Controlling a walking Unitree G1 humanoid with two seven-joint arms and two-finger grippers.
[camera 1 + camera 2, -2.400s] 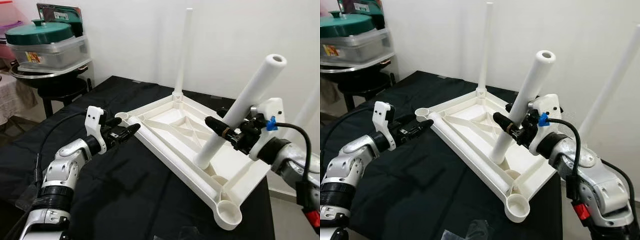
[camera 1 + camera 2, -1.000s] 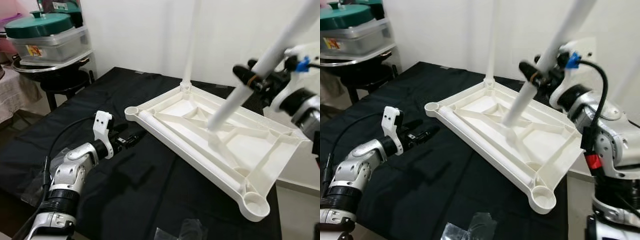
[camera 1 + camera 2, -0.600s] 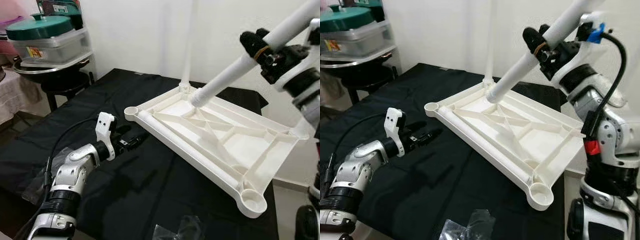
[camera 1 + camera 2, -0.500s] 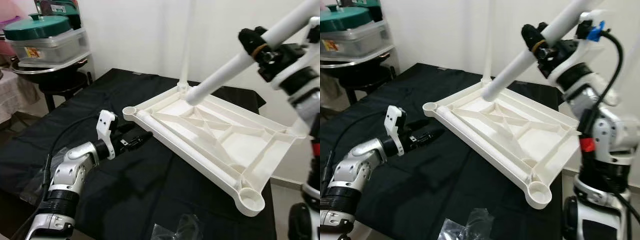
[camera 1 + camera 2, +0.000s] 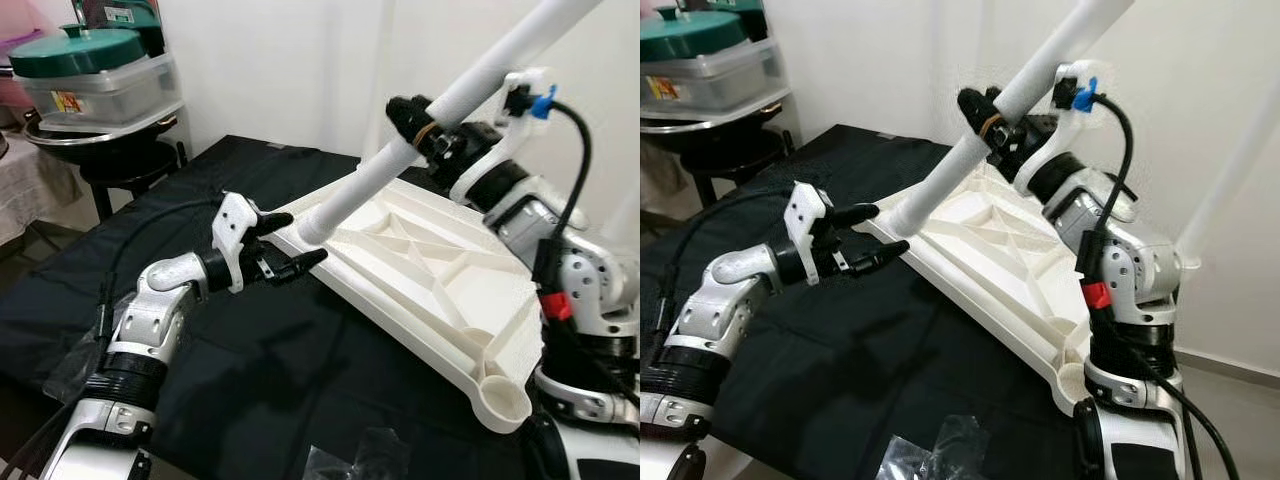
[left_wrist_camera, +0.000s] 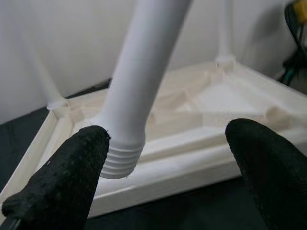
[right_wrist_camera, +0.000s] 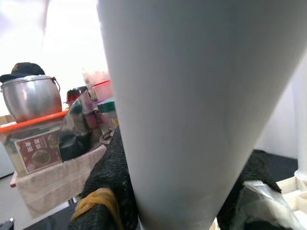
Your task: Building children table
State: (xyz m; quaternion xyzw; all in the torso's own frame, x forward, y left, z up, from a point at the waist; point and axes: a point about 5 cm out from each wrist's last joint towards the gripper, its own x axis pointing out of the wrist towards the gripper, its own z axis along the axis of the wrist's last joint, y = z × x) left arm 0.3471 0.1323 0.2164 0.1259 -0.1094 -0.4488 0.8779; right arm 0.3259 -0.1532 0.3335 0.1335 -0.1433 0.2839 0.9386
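Note:
The white children's tabletop (image 5: 430, 270) lies upside down on the black-covered table. My right gripper (image 5: 427, 127) is shut on a long white table leg (image 5: 480, 75) and holds it slanted above the tabletop. The leg's threaded lower end (image 5: 312, 228) hangs over the tabletop's left corner. My left gripper (image 5: 305, 236) is open just beside that end, one finger on each side of it and not touching. In the left wrist view the threaded end (image 6: 120, 160) sits near one black finger (image 6: 62, 177). The right wrist view has the leg (image 7: 192, 96) close up between the fingers (image 7: 110, 182).
Black cloth (image 5: 250, 380) covers the table. Another leg (image 6: 224, 33) stands upright in a far corner of the tabletop. An empty round socket (image 5: 503, 400) is at the near right corner. A stool with stacked lidded containers (image 5: 90, 80) stands back left. A crumpled plastic bag (image 5: 350, 465) lies near the front edge.
My right gripper has swung the leg leftward, so its lower end moved from the far corner to the left corner. The left gripper rose toward that end and spread its fingers.

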